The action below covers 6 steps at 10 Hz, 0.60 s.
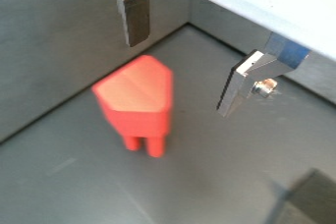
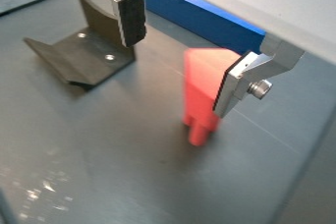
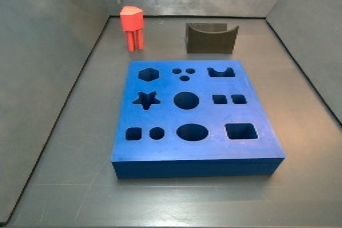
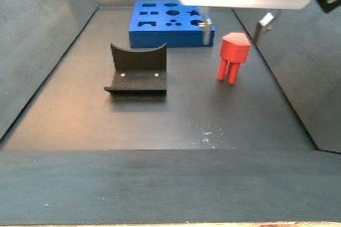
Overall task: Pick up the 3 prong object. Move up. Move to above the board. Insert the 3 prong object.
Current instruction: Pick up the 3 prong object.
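Note:
The 3 prong object point(image 1: 136, 102) is a small red piece standing upright on its prongs on the grey floor. It shows in both wrist views point(image 2: 201, 92) and both side views point(image 3: 131, 24) point(image 4: 233, 56). My gripper point(image 4: 237, 27) hangs just above it, open and empty. In both wrist views the gripper point(image 1: 184, 59) point(image 2: 184, 56) has its silver fingers point(image 1: 136, 17) spread wide, with the red piece below them and nearer one finger point(image 2: 237, 85). The blue board point(image 3: 187, 112) with shaped holes lies flat, a short way from the piece point(image 4: 167, 20) point(image 2: 203, 22).
The dark fixture point(image 3: 210, 38) stands on the floor beside the red piece, also seen in a side view point(image 4: 138, 72) and a wrist view point(image 2: 85, 46). Grey walls point(image 3: 54, 62) enclose the floor on all sides.

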Tool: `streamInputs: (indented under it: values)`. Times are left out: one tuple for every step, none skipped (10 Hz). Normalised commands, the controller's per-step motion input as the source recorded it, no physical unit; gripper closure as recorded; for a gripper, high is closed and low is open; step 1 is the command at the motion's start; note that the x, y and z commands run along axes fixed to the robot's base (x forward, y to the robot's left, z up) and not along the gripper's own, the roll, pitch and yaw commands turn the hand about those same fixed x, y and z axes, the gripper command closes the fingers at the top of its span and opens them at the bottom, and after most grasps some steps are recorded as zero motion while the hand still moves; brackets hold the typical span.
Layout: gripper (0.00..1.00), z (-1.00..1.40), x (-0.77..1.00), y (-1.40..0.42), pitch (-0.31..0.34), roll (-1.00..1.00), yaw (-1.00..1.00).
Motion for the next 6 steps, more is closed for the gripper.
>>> streamInputs:
  values:
    - [0.00,-0.25,-0.39,-0.33,-0.211,0.14,-0.02]
    - [0.00,-0.32,-0.36,-0.35,-0.289,0.17,0.00]
    - [0.00,-0.44,-0.07,-0.31,-0.314,0.13,0.00]
    - [0.00,-0.58,0.00,-0.23,-0.406,0.09,0.00]
    - [0.00,-0.64,0.15,-0.11,-0.374,0.07,-0.05]
    - [0.00,-0.61,0.27,-0.04,-0.220,0.10,-0.09]
